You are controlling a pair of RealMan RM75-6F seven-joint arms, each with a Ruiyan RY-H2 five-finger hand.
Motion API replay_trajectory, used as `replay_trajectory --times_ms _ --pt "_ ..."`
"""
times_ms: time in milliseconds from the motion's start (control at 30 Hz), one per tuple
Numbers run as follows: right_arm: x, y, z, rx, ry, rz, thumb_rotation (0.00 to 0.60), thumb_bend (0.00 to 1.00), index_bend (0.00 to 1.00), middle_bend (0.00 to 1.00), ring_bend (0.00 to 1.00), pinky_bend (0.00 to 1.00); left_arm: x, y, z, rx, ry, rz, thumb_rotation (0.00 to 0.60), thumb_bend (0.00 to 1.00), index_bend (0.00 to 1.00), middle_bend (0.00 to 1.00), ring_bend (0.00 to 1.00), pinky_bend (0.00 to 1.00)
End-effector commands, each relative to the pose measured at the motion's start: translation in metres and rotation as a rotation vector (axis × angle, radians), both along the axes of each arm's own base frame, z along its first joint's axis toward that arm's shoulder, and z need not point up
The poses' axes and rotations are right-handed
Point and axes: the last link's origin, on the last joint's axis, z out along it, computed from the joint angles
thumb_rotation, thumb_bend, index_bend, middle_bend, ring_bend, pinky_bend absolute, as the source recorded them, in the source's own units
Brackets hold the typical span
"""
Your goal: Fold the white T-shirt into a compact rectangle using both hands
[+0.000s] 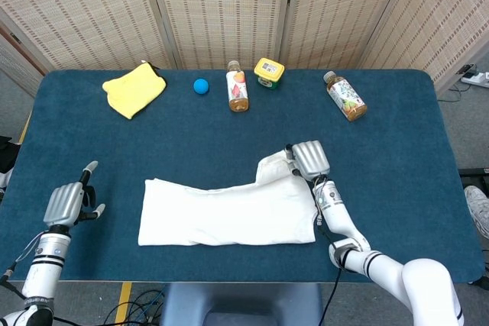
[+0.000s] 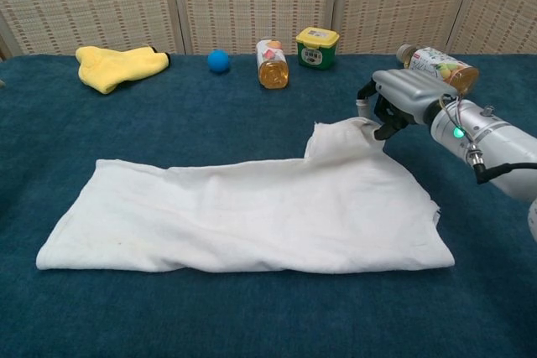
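Note:
The white T-shirt [image 1: 228,211] lies as a long band across the near middle of the table, and the chest view shows it spread flat [image 2: 243,215]. Its far right corner [image 2: 342,135] stands raised in a small peak. My right hand [image 1: 309,159] sits at that corner, and in the chest view its fingertips [image 2: 370,114] pinch the raised edge while the hand [image 2: 404,94] hovers just above the cloth. My left hand [image 1: 64,204] hovers near the table's front left, well clear of the shirt, holding nothing, with one finger stretched forward. The chest view does not show it.
Along the far edge lie a yellow cloth [image 1: 134,88], a blue ball [image 1: 201,86], an orange bottle [image 1: 238,89], a yellow-lidded jar [image 1: 269,72] and a bottle on its side [image 1: 344,96]. The table's front edge [image 1: 229,280] runs close below the shirt.

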Motion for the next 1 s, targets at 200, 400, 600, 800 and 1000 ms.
replay_trajectory --times_ms 200,400,600,800,1000 --pt "0.005 -0.011 0.004 -0.024 -0.005 -0.026 0.600 0.44 0.29 0.89 0.96 1.00 -0.003 -0.002 0.002 0.003 0.001 0.007 0.600 0.32 0.00 0.72 0.65 0.91" --pt "0.007 -0.020 0.013 -0.037 0.002 -0.046 0.600 0.43 0.24 0.88 0.96 1.00 -0.002 -0.003 0.002 0.003 -0.001 0.007 0.600 0.31 0.00 0.72 0.65 0.91" --pt "0.007 -0.023 0.009 0.018 0.024 -0.081 0.600 0.33 0.21 0.88 0.96 1.00 -0.002 -0.004 0.002 -0.002 -0.005 0.010 0.600 0.31 0.00 0.72 0.65 0.91" --pt "0.011 -0.028 0.003 0.087 0.072 -0.116 0.600 0.30 0.19 0.88 0.96 1.00 -0.003 -0.004 0.001 -0.004 -0.004 0.014 0.600 0.31 0.00 0.72 0.65 0.91" --pt "0.017 -0.032 -0.003 0.146 0.107 -0.147 0.600 0.36 0.19 0.88 0.96 1.00 -0.004 -0.005 0.002 0.001 -0.006 0.018 0.600 0.31 0.00 0.72 0.65 0.91"
